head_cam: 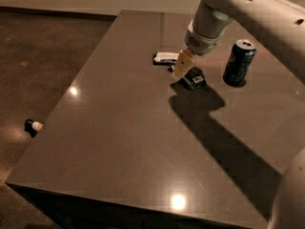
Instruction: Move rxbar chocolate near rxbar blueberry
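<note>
The rxbar chocolate (192, 77), a flat black bar with a small white label at its near end, lies on the brown table (119, 128) at the far middle. The rxbar blueberry (165, 57), a dark bar with a broad white top panel, lies just behind and to the left of it, a small gap apart. My gripper (183, 65) hangs from the white arm (248, 13) right at the left end of the rxbar chocolate, between the two bars. Part of the chocolate bar is hidden behind the gripper.
A dark blue soda can (238, 62) stands upright to the right of the bars. The arm's shadow runs across the right half of the table. A small black and white object (32, 126) lies on the floor to the left of the table.
</note>
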